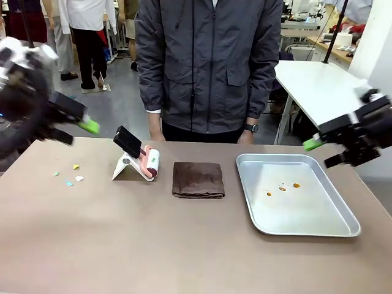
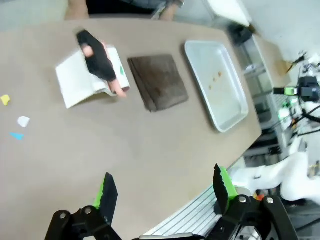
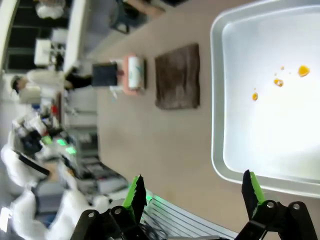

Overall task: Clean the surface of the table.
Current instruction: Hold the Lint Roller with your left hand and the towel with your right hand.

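1. Two tools are in view. The left tool (image 1: pixel 78 133) hangs above the table's left edge, released, its green-tipped fingers spread wide with nothing between them.
2. The right tool (image 1: pixel 323 153) hangs off the table's right end, just beside the tray. It is also released and holds nothing.
3. One table (image 1: pixel 153 245) with a matte brownish top runs across the whole width of the front view. It lies below both tools, and everything else rests on it.
4. One silver tray (image 1: pixel 306 208) lies flat on the right part of the table. It has three small orange spots (image 1: pixel 282 188) in a loose row near its middle.
5. One dark brown cloth (image 1: pixel 198 179), folded into a rectangle, lies near the middle of the table. It is just left of the tray and does not touch it.
6. One white roller (image 1: pixel 153 163) on a pink holder lies left of the cloth. It leans against one white stand (image 1: pixel 124 168) that carries a black block (image 1: pixel 127 141).
7. Four small paper scraps (image 1: pixel 79 178) lie scattered on the left part of the table, well apart from the stand: one yellow, one white and two pale blue-green.
8. One person (image 1: pixel 208 61) in a dark grey jacket stands at the far edge with arms down and a watch (image 1: pixel 250 128) on one wrist.
9. The rest of the tabletop is bare and smooth.
10. The room behind has a grey floor, a white table (image 1: pixel 318 86) at the right, and other people standing at the far left.
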{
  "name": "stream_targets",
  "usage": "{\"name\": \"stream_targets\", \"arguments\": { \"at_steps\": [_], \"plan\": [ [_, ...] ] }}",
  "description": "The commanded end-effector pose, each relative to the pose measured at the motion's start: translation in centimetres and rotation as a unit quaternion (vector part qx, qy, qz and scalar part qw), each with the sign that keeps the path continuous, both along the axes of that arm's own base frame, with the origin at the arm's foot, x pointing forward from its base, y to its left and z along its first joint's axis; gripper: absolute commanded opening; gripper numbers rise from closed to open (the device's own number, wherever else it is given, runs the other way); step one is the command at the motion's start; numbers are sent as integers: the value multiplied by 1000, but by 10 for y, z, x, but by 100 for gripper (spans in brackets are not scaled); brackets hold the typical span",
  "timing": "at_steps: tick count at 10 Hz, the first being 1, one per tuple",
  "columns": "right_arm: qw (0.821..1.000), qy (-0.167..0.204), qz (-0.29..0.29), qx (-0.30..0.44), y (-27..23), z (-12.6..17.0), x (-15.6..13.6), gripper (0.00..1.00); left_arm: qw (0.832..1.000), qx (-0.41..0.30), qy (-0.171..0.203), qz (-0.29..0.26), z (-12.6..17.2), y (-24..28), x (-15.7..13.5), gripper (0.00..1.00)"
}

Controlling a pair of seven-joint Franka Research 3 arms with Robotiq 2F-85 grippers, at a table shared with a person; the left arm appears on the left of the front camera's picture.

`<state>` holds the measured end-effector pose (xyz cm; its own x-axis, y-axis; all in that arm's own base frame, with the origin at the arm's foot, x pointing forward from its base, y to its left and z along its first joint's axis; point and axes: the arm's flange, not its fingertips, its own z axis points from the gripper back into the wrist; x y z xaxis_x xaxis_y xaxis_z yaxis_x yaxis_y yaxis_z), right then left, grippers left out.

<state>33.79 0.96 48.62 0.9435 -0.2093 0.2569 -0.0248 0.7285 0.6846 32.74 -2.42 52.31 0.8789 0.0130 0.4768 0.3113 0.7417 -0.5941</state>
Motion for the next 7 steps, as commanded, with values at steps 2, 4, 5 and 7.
{"name": "stream_targets", "arguments": {
  "at_steps": [2,4,5,7],
  "plan": [
    [988,-34,-99,111,-76,-50,-78,100,994,-79,-3,74,-58,100,-63,100],
    [971,-35,-160,173,-139,-68,-87,100,984,-133,15,120,-90,157,-77,100],
    [963,-28,-181,199,-166,-81,-88,100,975,-160,20,155,-106,179,-86,100],
    [944,-22,-221,244,-207,-110,-89,100,960,-201,14,192,-127,170,-91,100]
  ]
}}
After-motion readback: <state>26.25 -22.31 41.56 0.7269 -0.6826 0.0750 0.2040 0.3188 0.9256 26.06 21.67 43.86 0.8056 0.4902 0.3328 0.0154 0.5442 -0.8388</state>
